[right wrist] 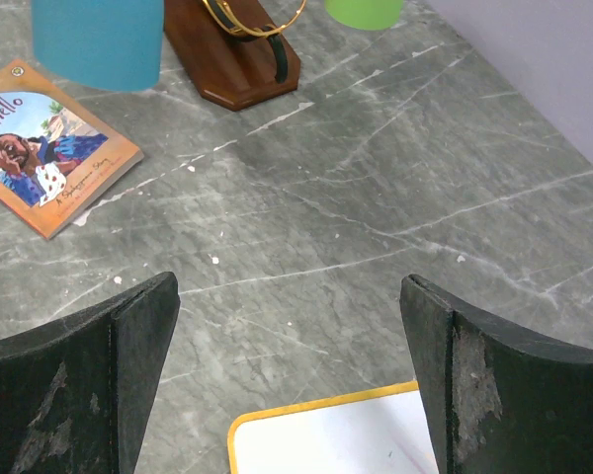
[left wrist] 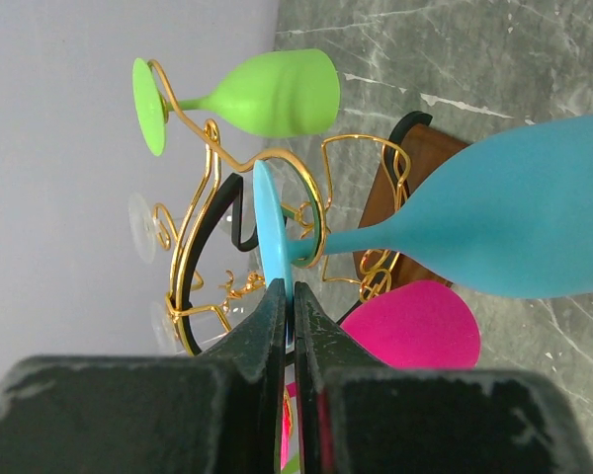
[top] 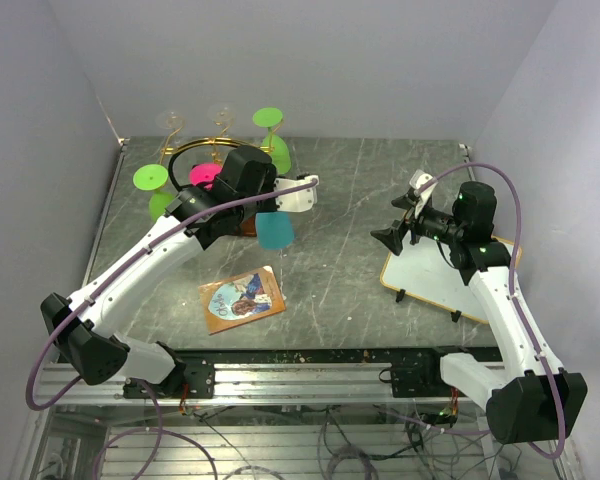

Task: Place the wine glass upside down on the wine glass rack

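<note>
Teal-blue, the wine glass (left wrist: 514,222) hangs bowl-down just in front of the wine glass rack (left wrist: 212,163), its bowl over the grey marbled desk (top: 360,190) beside the rack's brown wooden base. The left end effector (left wrist: 289,288) is clamped shut on the edge of the glass's round foot. The stem runs through a gold wire loop of the rack, but whether the foot bears on the wire cannot be told. A green glass (left wrist: 277,94) hangs from 1 scrolled arm, and a pink glass (left wrist: 415,326) sits close beside the teal bowl. The right end effector (right wrist: 287,291) stands wide open and empty, well apart from the rack, above a white board with a yellow rim (right wrist: 326,434). A picture book (top: 242,298) lies flat on the desk between the 2 arms.
</note>
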Tool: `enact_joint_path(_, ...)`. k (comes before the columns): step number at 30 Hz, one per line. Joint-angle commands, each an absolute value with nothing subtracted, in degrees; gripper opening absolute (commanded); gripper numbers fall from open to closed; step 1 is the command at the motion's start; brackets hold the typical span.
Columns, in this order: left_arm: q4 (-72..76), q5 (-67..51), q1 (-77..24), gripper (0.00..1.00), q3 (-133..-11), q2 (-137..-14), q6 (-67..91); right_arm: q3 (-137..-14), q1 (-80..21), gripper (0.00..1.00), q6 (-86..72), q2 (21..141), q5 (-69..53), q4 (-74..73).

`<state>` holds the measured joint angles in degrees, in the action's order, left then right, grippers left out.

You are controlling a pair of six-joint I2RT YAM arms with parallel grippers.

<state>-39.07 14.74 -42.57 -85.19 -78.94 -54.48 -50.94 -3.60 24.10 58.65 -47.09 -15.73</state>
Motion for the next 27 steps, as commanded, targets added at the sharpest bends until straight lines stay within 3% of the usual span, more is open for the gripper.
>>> enact_joint_path(1, -40.37, 13.45, -42.92, 0.12, -84.59, -77.43, -54.90, -50.08, -3.29, 0.94, 24.78, 58.91, -46.80, -14.68)
enact_joint_path(27, -43.67, 10.99, -42.91, 0.25, -82.82, -75.44, -57.89, -49.66, -3.34, 0.94, 25.10, 58.91, -46.31, -14.40)
